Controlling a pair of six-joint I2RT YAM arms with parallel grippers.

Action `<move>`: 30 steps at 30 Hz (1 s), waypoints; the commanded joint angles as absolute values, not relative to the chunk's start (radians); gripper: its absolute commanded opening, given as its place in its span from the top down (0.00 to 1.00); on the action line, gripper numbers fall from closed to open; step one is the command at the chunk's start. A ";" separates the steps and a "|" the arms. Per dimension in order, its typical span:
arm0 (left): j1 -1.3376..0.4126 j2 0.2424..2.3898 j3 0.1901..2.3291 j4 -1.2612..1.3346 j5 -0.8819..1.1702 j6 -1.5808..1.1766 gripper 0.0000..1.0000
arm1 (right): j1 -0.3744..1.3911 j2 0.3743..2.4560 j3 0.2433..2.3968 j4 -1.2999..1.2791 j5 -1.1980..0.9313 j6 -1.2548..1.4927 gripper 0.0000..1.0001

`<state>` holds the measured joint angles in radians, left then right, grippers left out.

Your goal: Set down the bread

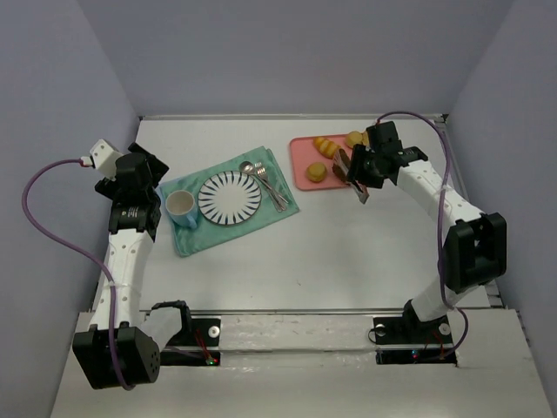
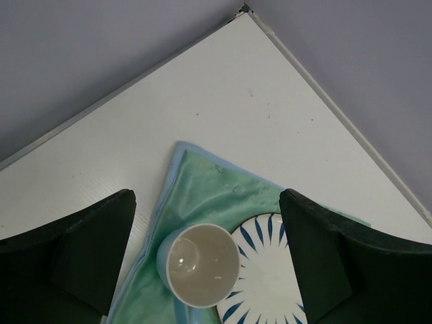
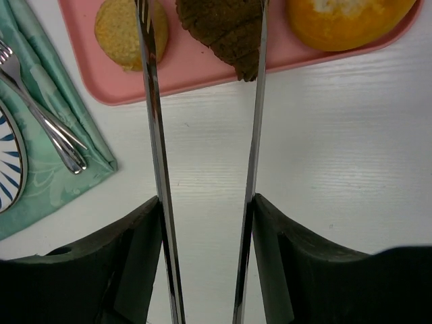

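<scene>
A dark brown bread (image 3: 226, 27) lies on the pink tray (image 3: 196, 64), between the two arms of metal tongs (image 3: 154, 135). My right gripper (image 3: 206, 202) is shut on the tongs; their tips are out of frame. In the top view the right gripper (image 1: 361, 178) hovers at the tray's (image 1: 300, 152) right part, by the dark bread (image 1: 342, 164). A white plate with blue stripes (image 1: 229, 198) lies on a green cloth (image 1: 200, 233). My left gripper (image 1: 141, 176) is open and empty, above the cloth's left end (image 2: 202, 189).
A round bun (image 3: 121, 30) and orange rolls (image 3: 344, 20) share the tray. A blue cup (image 2: 200, 264) stands beside the plate (image 2: 270, 283). A fork and spoon (image 1: 265, 183) lie on the cloth's right side. Grey walls enclose the table.
</scene>
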<state>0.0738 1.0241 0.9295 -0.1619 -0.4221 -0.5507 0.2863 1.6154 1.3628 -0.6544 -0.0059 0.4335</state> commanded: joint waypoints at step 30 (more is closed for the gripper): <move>0.086 1.034 0.954 -0.146 -0.477 -0.541 0.01 | 0.272 1.710 1.468 -0.707 0.035 0.288 0.44</move>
<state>0.0803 1.0317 0.9295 -0.1627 -0.4469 -0.5503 0.2798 1.6917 1.4120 -0.7120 0.0525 0.3164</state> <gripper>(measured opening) 0.990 0.597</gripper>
